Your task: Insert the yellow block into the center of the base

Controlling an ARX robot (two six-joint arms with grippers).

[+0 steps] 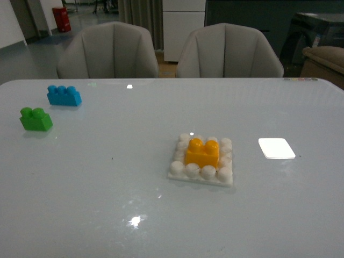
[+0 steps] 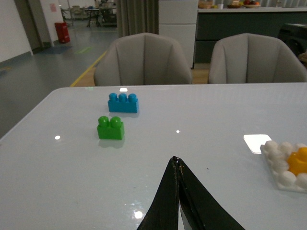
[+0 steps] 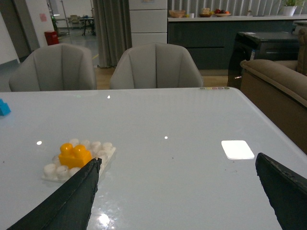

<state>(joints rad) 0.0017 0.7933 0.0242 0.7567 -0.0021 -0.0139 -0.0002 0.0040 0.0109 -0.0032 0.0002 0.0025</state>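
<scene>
The yellow block (image 1: 202,153) sits upright in the middle of the white studded base (image 1: 222,175), right of the table's centre. It shows in the left wrist view (image 2: 299,161) on the base (image 2: 280,163), and in the right wrist view (image 3: 74,155) on the base (image 3: 101,152). Neither arm shows in the front view. My left gripper (image 2: 176,159) is shut and empty, above the table, away from the base. My right gripper (image 3: 177,162) is open wide and empty, one finger (image 3: 72,196) in front of the base.
A blue three-stud brick (image 1: 64,95) and a green two-stud brick (image 1: 36,119) lie at the far left of the table. A flat glowing white rectangle (image 1: 276,148) lies right of the base. Two grey chairs (image 1: 109,51) stand behind the table.
</scene>
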